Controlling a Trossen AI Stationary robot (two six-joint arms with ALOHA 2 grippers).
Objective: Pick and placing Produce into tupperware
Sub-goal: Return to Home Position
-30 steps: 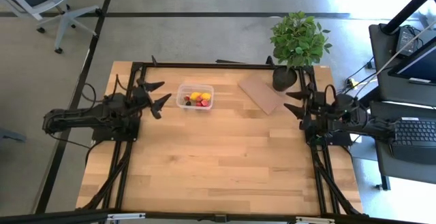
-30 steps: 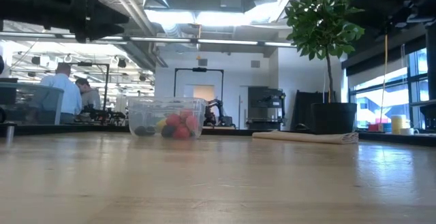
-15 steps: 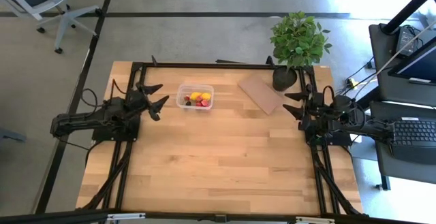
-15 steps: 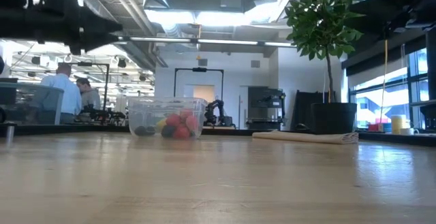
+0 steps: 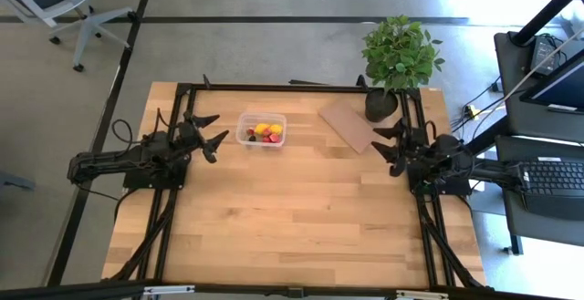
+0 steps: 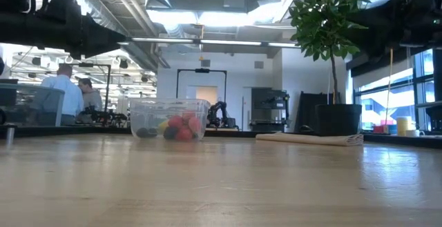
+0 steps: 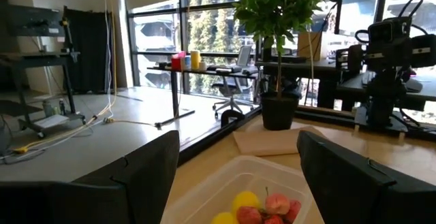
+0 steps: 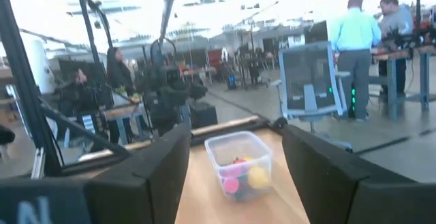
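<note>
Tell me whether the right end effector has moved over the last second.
Yes. In the high view the right end effector has shifted slightly inward, closer to the brown board.

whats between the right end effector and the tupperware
In the high view, the brown board lies just beside the right end effector. From the board to the tupperware there is only bare table.
</note>
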